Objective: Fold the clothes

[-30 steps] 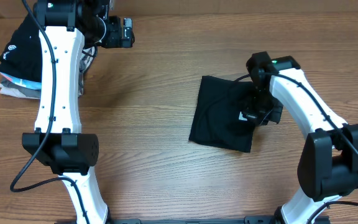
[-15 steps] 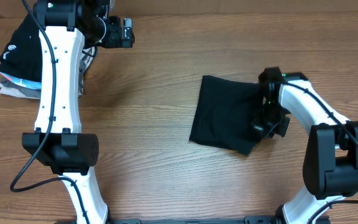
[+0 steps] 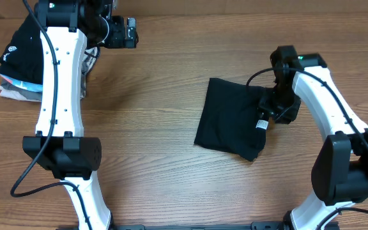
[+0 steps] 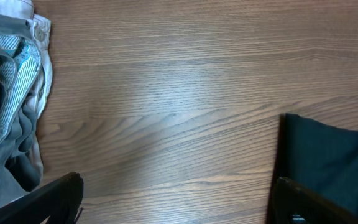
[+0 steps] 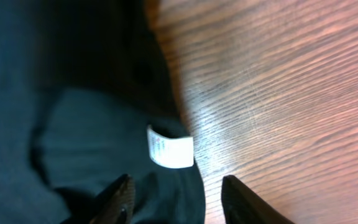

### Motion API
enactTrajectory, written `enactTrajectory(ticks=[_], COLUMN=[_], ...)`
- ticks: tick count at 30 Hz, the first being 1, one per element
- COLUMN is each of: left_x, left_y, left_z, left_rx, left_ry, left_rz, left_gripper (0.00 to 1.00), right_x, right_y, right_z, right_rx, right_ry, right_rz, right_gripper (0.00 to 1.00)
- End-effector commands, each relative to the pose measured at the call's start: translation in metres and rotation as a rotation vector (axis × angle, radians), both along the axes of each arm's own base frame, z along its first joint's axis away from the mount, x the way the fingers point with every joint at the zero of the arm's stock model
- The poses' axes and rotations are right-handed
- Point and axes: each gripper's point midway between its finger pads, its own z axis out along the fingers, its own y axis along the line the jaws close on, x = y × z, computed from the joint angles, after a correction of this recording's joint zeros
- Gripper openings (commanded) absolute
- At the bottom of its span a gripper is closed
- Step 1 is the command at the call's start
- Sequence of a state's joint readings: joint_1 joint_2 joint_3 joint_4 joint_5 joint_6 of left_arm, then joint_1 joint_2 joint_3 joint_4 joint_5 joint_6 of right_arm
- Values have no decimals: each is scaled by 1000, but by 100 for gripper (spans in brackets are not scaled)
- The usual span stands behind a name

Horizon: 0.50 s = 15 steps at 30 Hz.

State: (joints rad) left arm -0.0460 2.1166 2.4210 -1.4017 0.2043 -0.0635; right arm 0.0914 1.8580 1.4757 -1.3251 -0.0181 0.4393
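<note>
The clothes are one black shirt (image 3: pixel 230 122), lying folded into a rough rectangle right of the table's middle. Its small white tag (image 3: pixel 260 124) shows at the right edge. My right gripper (image 3: pixel 275 112) hovers over that edge. In the right wrist view its jaws stand apart above the black fabric (image 5: pixel 73 124), with the tag (image 5: pixel 169 148) just ahead of them and nothing pinched between the fingertips (image 5: pixel 120 198). My left gripper (image 3: pixel 125 32) is open at the far left of the table, well away from the shirt. The left wrist view catches the shirt's corner (image 4: pixel 334 155).
A pile of folded garments lies at the far left corner, topped by a black one with a white logo (image 3: pixel 16 46) over grey and striped ones (image 3: pixel 15 89). The same pile (image 4: pixel 8 118) edges into the left wrist view. Bare wooden tabletop (image 3: pixel 152 128) lies between the pile and the shirt.
My right gripper was shut on the shirt's right part and carried it rightward. It has now opened, let go and drawn back a little, and the fabric lies flat.
</note>
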Motion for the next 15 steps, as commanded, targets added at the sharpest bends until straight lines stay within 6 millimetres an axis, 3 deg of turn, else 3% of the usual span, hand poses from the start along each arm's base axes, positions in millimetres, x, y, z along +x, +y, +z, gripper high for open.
enactTrajectory(ticks=[1,5,8,12,15], left_x=[1,0,-5,-14,-23], left_y=[1,-1,-19,-57,-103], left_z=[-6,-9,-12,-20,-38], left_rx=[18,13,-8,-39,-40], left_ry=[6,14,22,41,73], left_rz=[-25,-29,-130,-282,-402], left_gripper=[100,100,100,100,100], right_x=[16,19,21,27,34], right_y=[0,7,8,3,-5], right_z=[26,25,25,26,28], right_rx=[6,52,54,60,123], right_ry=[-90,-104,-114,-137,-159], right_rz=[44,104,108,90,32], right_gripper=[55,66,67,68,68])
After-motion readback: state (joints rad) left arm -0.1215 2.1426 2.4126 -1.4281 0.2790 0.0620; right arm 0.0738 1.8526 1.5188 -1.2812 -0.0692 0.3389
